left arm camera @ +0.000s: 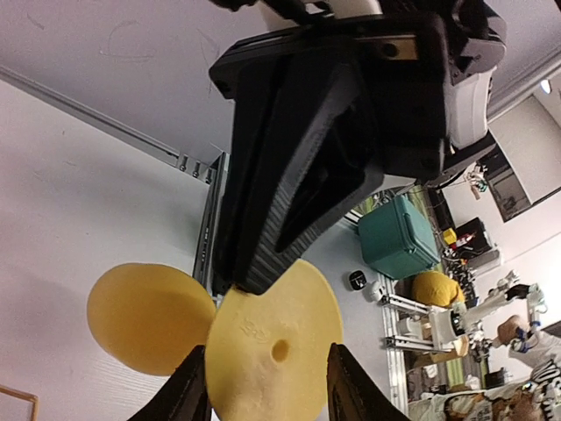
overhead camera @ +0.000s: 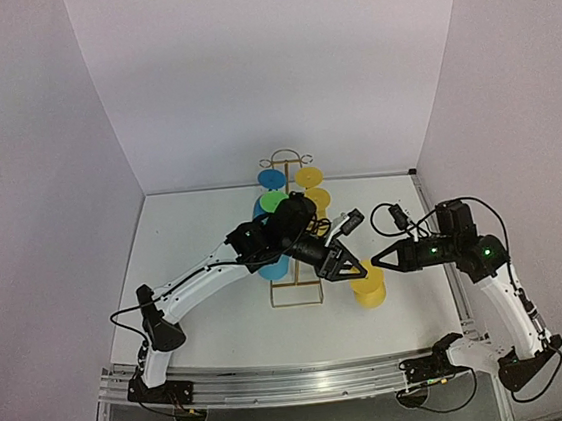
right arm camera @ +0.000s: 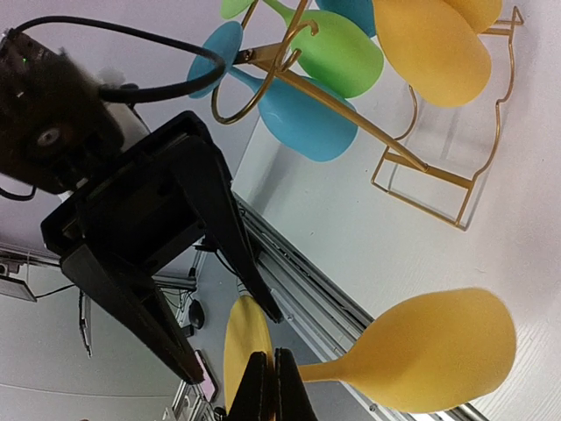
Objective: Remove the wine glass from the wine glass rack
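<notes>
The right gripper (right arm camera: pixel 270 379) is pinched on the thin stem of a yellow wine glass (right arm camera: pixel 438 351). The glass is off the rack and held upside down low over the white table (overhead camera: pixel 194 240), just right of the rack's base. The left gripper (left arm camera: pixel 266 373) is spread, its fingers flanking the glass's round foot (left arm camera: pixel 289 307); whether they touch it I cannot tell. Behind them the gold wire wine glass rack (overhead camera: pixel 297 295) stands upright. A blue wine glass (right arm camera: pixel 302 127), a green wine glass (right arm camera: pixel 337 53) and more yellow glasses (overhead camera: pixel 309 177) hang on it bowl-down. White walls (overhead camera: pixel 265 61) close the far side
</notes>
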You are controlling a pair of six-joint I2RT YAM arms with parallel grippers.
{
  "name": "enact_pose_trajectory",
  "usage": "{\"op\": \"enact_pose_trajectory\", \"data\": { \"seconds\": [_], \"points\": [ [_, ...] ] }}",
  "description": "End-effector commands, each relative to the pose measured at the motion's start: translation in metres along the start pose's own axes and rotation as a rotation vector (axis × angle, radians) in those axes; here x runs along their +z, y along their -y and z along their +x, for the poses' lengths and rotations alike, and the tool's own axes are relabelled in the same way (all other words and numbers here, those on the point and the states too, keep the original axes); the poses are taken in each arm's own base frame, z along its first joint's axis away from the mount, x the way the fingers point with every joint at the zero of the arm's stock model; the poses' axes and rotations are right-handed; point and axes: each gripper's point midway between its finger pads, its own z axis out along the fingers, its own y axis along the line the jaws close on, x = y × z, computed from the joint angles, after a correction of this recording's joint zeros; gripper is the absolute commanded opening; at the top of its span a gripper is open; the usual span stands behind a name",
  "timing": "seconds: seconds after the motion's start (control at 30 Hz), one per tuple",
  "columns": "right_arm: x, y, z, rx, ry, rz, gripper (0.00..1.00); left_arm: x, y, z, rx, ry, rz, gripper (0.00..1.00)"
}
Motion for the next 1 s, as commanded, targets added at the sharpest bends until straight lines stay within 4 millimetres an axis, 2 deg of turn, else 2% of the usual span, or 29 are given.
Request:
{"op": "enact_pose_trajectory", "data": {
  "seconds": [0.0, 0.13, 0.3, 0.4, 0.47, 0.6, 0.7, 0.77, 0.83, 0.97],
  "points": [
    [-0.004, -0.012, -0.008, -0.033, 0.023, -0.032, 0.0, 0.01, 0.007, -0.005, 0.006, -0.007, 0.095, 0.33],
    [0.0, -0.007, -0.007, -0.01, 0.018, -0.026, 0.0, 0.022, -0.007, -0.003, -0.045, -0.028, 0.1, 0.01],
    [0.001, -0.001, -0.002, 0.009, 0.013, -0.016, 0.0, 0.02, -0.025, -0.004, -0.083, -0.017, 0.031, 0.0],
    [-0.002, 0.006, -0.006, 0.011, 0.051, 0.036, 0.0, 0.013, -0.022, -0.002, 0.004, -0.014, 0.002, 0.0],
    [-0.008, 0.017, -0.012, 0.037, 0.092, 0.129, 0.01, 0.014, -0.019, 0.012, 0.133, -0.046, -0.044, 0.0],
    [-0.039, 0.047, -0.027, 0.045, 0.179, 0.428, 0.43, 0.015, -0.008, 0.042, 0.45, -0.096, -0.087, 0.0],
    [-0.055, 0.057, -0.035, 0.072, 0.229, 0.546, 0.61, 0.015, 0.001, 0.063, 0.665, -0.151, -0.088, 0.0],
    [-0.058, 0.061, -0.038, 0.113, 0.24, 0.576, 0.69, 0.012, 0.003, 0.077, 0.784, -0.197, -0.086, 0.0],
    [-0.054, 0.064, -0.038, 0.147, 0.214, 0.586, 0.77, 0.008, 0.004, 0.082, 0.888, -0.218, -0.096, 0.0],
    [-0.038, 0.065, -0.032, 0.193, 0.117, 0.551, 0.79, -0.001, -0.002, 0.095, 1.21, -0.267, -0.113, 0.0]
  ]
}}
